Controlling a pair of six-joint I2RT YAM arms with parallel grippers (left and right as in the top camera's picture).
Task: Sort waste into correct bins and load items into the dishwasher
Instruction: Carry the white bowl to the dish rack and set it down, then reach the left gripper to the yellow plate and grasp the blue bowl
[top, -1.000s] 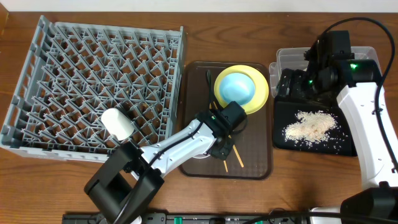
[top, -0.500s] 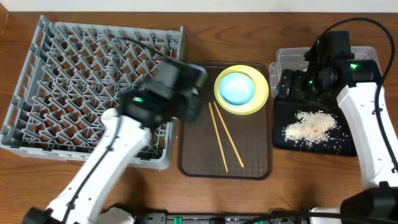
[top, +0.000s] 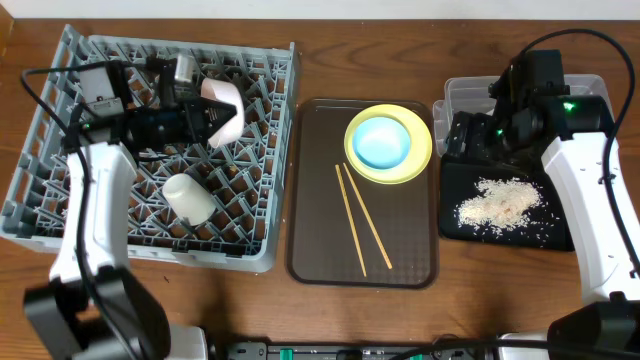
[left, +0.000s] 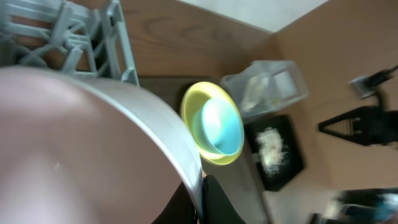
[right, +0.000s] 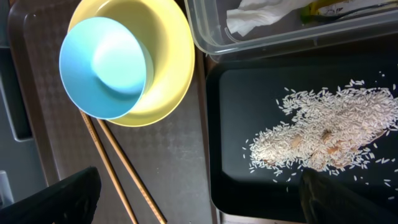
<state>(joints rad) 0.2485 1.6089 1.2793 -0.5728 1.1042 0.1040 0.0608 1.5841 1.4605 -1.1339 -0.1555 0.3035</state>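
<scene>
While the left gripper (top: 203, 117) hangs over it, the big grey dish rack (top: 120, 70) spreads beneath, its far-right pegs under the fingers. Those fingers are clamped on the rim of the white bowl (top: 226, 112), which is tipped on its side above the pegs; whether it touches the rack cannot be told. The brown serving tray (top: 312, 245) lies beyond the bowl, just past the rack's right edge and apart from this gripper.

Under the right gripper (right: 199, 180), whose fingers stand wide apart with nothing between them, sits the black tray (right: 249, 93). The clear tub (right: 205, 37) lies just ahead of the fingertips, against that tray. To this gripper's left, the yellow plate (right: 168, 81) rests on the serving tray with the light blue bowl (right: 102, 65) nested in it.

The small white cup (top: 190, 198) lies on its side in the rack, nearer the robot's base than the left gripper. The chopsticks (top: 358, 220) lie side by side on the serving tray between the two grippers, touched by neither. Inside the tub are the crumpled napkin (right: 261, 18) and the snack wrapper (right: 326, 7). The rice scraps (right: 317, 134) are scattered on the black tray, below the right gripper.
</scene>
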